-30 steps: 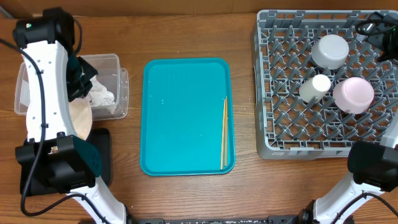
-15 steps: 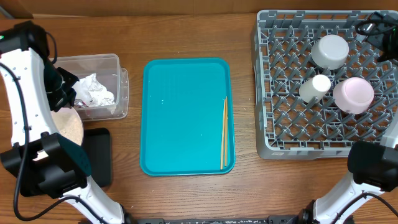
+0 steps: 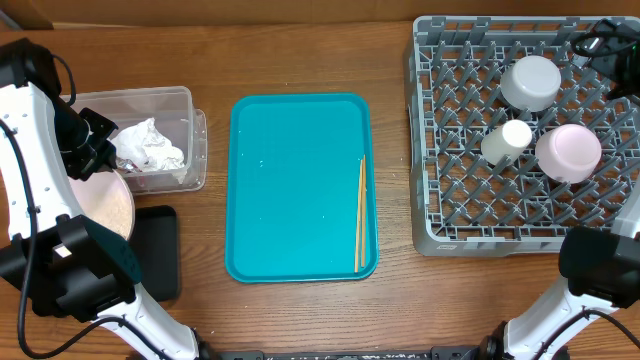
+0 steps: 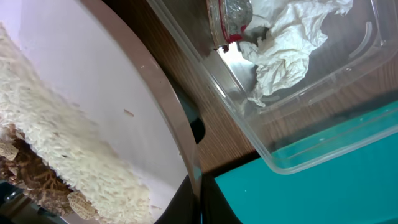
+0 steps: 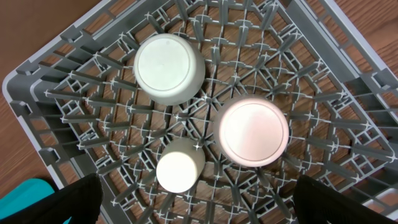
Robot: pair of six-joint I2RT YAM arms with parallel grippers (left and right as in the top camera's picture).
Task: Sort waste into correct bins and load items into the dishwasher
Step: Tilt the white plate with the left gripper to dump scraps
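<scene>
My left gripper [image 4: 196,202] is shut on the rim of the pale pink plate [image 4: 112,93], which is tilted and carries white rice [image 4: 62,162] and brown scraps. In the overhead view the plate [image 3: 100,205] is beside the clear tub [image 3: 195,140], above the black tray [image 3: 158,250]. Crumpled white napkins [image 3: 150,147] with a bit of red lie in the tub. The chopsticks [image 3: 360,215] lie on the teal tray. The grey bowl [image 3: 530,82], white cup [image 3: 507,140] and pink bowl [image 3: 568,152] sit upside down in the dish rack [image 3: 440,215]. My right gripper [image 5: 199,204] is open above the rack.
The teal serving tray [image 3: 290,190] lies in the middle of the table between the tub and the rack. My left arm [image 3: 30,150] stands along the table's left edge.
My left arm has swung left, away from over the tub, taking the plate with it. The napkins in the tub now show. The right arm has not moved.
</scene>
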